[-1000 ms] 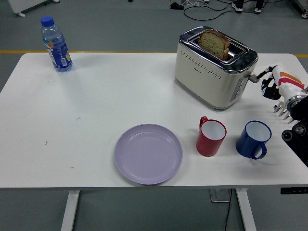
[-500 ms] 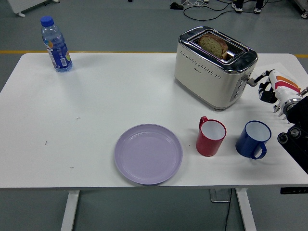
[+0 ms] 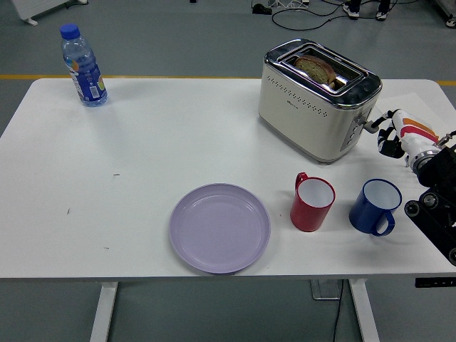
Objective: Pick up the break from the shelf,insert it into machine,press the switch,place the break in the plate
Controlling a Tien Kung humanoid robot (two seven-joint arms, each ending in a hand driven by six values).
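bread (image 3: 317, 68) sunk low in toaster (image 3: 317, 100) | light, soft, crumbly — we'd pinch its top crust | right hand (image 3: 394, 134) at the lever (image 3: 366, 127), fingers curled, holding nothing

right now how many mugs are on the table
2: a red ceramic mug right of the lilac round plate, and a blue ceramic mug further right, near the table's front edge. None looks hidden.

Cream and chrome toaster (image 3: 318, 98), lilac plate (image 3: 219, 227), red mug (image 3: 312, 202), blue mug (image 3: 375, 206), white table (image 3: 157, 149)
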